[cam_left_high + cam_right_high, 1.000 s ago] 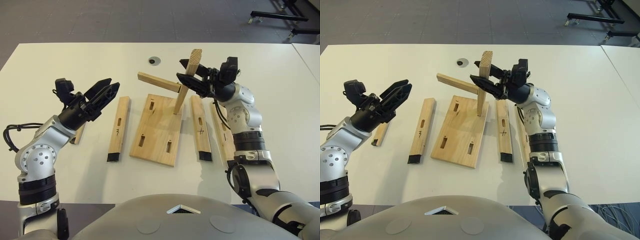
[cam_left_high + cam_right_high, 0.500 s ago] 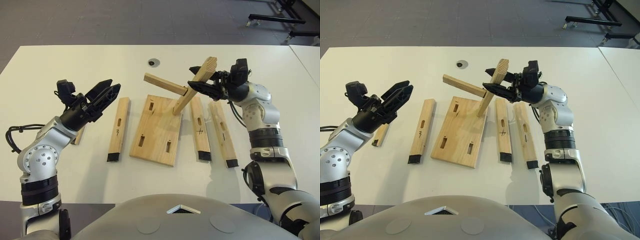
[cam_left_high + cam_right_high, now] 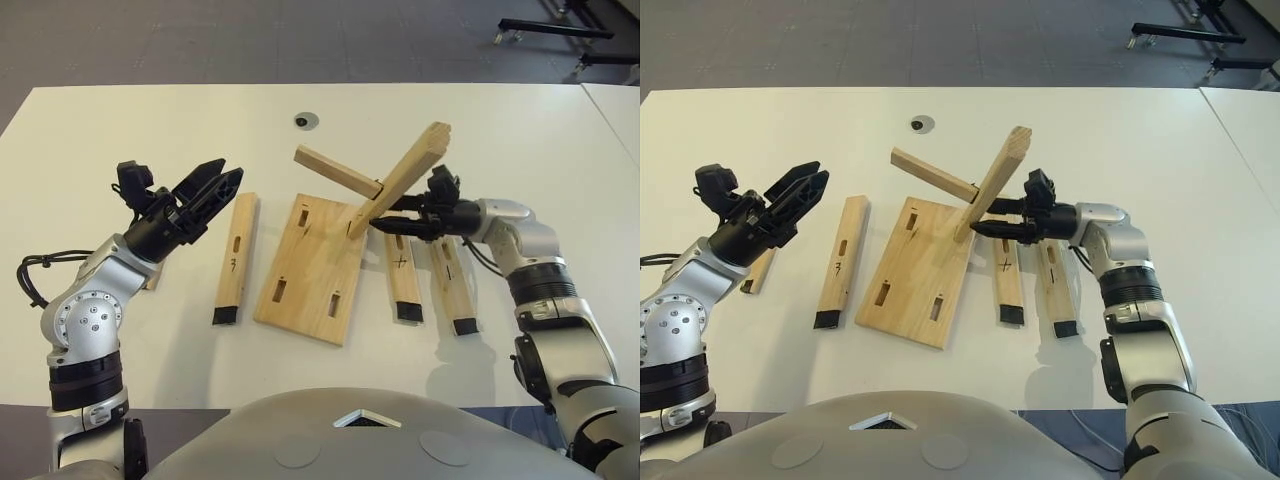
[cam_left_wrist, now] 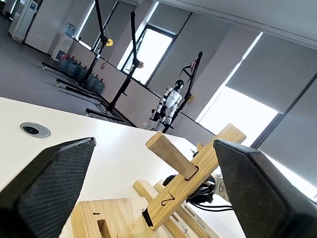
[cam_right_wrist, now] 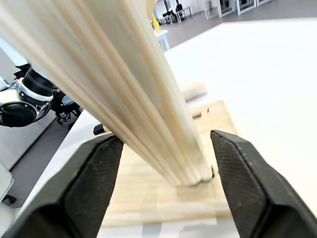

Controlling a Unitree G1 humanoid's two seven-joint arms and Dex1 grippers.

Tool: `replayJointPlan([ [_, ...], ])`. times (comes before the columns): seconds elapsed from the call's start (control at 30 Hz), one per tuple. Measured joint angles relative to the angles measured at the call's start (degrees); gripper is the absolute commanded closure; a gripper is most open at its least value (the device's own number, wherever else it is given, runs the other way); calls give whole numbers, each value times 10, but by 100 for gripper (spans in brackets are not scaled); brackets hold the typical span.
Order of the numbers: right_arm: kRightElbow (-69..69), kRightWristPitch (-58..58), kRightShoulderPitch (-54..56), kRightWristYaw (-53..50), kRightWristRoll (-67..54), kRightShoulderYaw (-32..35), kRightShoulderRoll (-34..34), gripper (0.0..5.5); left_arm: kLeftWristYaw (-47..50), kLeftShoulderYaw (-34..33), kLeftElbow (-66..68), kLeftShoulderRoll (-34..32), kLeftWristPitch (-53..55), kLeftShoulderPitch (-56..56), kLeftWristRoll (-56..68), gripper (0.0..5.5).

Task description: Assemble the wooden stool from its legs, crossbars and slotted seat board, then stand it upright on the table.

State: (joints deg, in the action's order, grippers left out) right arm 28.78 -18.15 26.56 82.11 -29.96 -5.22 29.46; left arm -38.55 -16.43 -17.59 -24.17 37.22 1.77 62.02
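The slotted seat board lies flat mid-table. One leg stands in its far right corner, leaning steeply to the right, with a crossbar jutting from it to the left. My right gripper straddles the leg's lower end just above the board. Its fingers are open; one touches the wood and a thin gap shows at the other. My left gripper hovers open and empty above the table, left of the board. Between its fingers the left wrist view frames the leaning leg.
A loose leg lies left of the board, and two more lie to its right, under my right arm. A short wooden piece sits partly hidden beneath my left arm. A cable hole marks the far table.
The leg has tipped from near upright to a steep rightward lean. My right gripper slid from mid-leg down to its base. The seat board turned slightly. My left arm has barely moved.
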Motion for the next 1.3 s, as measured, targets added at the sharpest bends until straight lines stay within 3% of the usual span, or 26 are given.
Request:
replayJointPlan([
  [0.3, -61, -18, 12, -24, -28, 75, 0, 16, -2, 3, 1, 8, -3, 2, -6, 113],
  [0.57, -103, -31, 3, -47, -43, 127, 33, 12, -5, 0, -1, 12, -7, 12, -14, 113],
  [0.73, -178, -66, -105, -54, -50, 142, 57, 12, 30, -8, -29, 21, -36, 34, -41, 113],
  [0.97, -308, -150, -195, -209, -113, 201, 32, 12, 133, 11, -79, 93, -137, 95, -177, 113],
  [1.13, -437, -162, -244, -468, 8, 192, -4, 12, 230, 9, -97, 138, -219, 124, -294, 113],
  [1.3, -567, -219, -338, -596, 88, 147, -22, 12, 260, 31, -138, 165, -252, 148, -336, 113],
])
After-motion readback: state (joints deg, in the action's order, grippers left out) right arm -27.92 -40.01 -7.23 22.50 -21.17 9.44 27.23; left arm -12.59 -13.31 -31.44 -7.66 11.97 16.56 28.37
